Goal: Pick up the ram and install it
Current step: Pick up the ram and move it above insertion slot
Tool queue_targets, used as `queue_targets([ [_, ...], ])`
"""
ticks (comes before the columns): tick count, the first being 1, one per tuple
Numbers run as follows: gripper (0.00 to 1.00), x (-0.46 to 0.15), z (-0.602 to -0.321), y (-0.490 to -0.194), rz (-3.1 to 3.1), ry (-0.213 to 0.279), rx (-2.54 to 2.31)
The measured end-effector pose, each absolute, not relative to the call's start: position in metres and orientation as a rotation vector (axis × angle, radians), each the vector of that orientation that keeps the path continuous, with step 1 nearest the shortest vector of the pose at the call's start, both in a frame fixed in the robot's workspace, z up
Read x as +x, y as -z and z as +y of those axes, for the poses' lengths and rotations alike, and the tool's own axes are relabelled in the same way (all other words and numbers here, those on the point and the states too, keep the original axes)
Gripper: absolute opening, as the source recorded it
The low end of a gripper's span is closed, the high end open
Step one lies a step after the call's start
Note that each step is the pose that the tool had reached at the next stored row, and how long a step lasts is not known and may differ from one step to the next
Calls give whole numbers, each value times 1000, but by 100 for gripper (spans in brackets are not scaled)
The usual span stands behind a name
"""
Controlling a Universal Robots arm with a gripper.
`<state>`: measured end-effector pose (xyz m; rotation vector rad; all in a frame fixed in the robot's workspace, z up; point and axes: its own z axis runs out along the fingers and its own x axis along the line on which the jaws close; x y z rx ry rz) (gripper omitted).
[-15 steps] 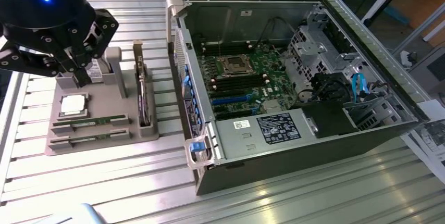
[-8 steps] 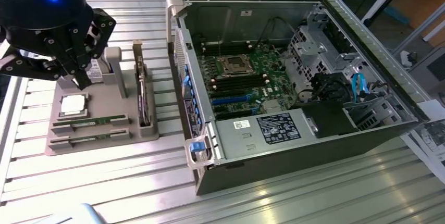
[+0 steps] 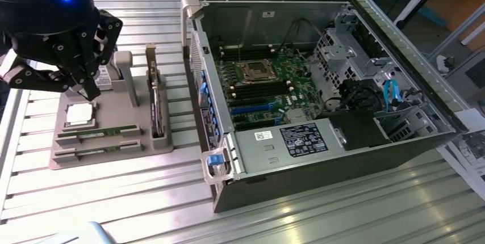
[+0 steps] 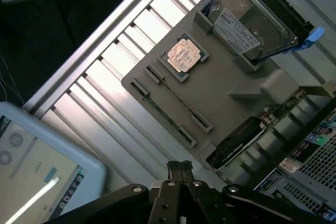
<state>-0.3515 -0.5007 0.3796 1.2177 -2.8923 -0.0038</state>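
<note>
The open computer case (image 3: 318,85) lies on the slatted table (image 3: 303,210); at the exterior view's left sits a grey holder (image 3: 113,113); above it hangs the gripper (image 3: 90,92), fingers pressed together on nothing; the ram (image 3: 99,132) rests in the holder's slots beside the processor (image 3: 78,113), seemingly two sticks.
</note>
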Motion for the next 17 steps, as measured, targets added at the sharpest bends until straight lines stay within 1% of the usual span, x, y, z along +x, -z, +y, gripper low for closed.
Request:
queue_targets([
  [2,11,-351,-501,-378,-2838,1,1337],
  [17,11,-352,-501,-373,-2627,-2,1714],
])
